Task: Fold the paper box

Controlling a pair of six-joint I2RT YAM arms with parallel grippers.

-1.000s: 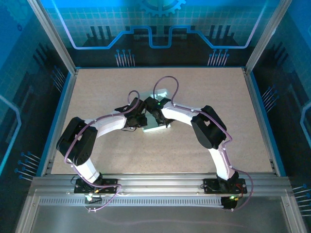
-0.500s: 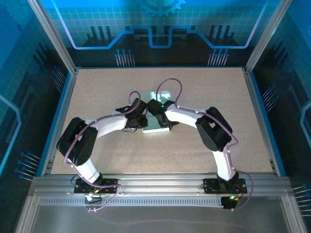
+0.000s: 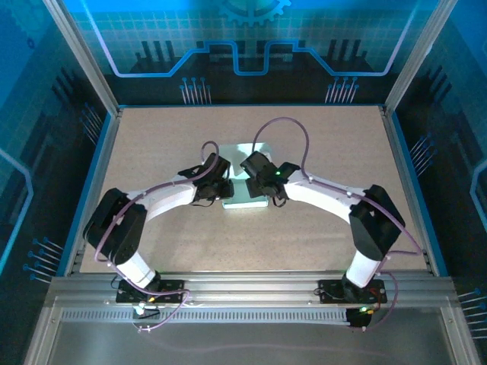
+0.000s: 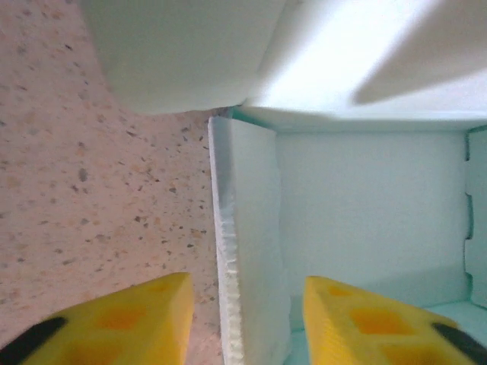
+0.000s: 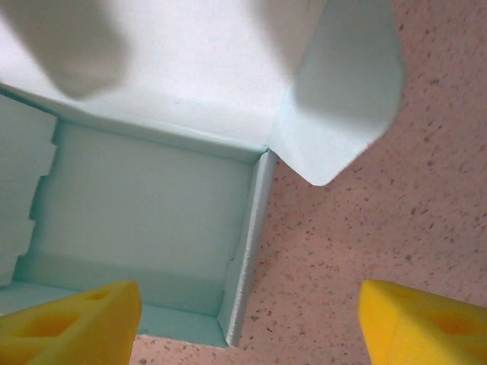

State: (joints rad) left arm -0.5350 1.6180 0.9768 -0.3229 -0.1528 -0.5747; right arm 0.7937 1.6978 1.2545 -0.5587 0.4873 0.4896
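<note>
The left pincer is standing spread astride the left wall of the paper box, pinching nothing, and the right pincer is gaping wider across the right wall. The box is sitting open mid-tabletop, its lid flap leaning to the far side. Unheld, the thin walls are likely risking a splay outward, or a snag on a rising yellow pad that drags the box askew. No lettering or brand is showing anywhere.
</note>
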